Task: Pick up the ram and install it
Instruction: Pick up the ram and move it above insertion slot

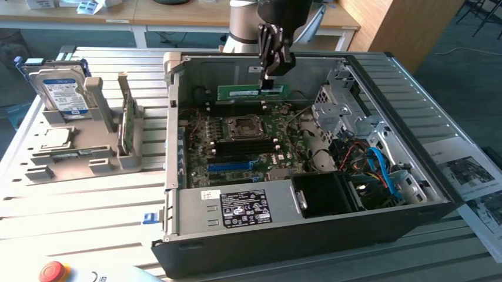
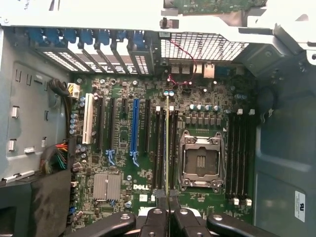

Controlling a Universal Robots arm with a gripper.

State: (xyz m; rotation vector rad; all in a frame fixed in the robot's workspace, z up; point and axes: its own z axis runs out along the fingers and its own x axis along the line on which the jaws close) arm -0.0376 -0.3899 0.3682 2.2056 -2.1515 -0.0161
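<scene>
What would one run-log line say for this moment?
gripper: shut on ram | ram: held over motherboard, inside case | seated: not yet

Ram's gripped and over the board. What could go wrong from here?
1. The gripper holds the ram off-centre, toward the exterior view's right; pressing may tilt it.
2. Seen edge-on from the wrist, the ram hangs over closely packed black slots; slight offset could land it on a slot wall.
3. The open CPU socket sits beside those slots; drift could hit it.
</scene>
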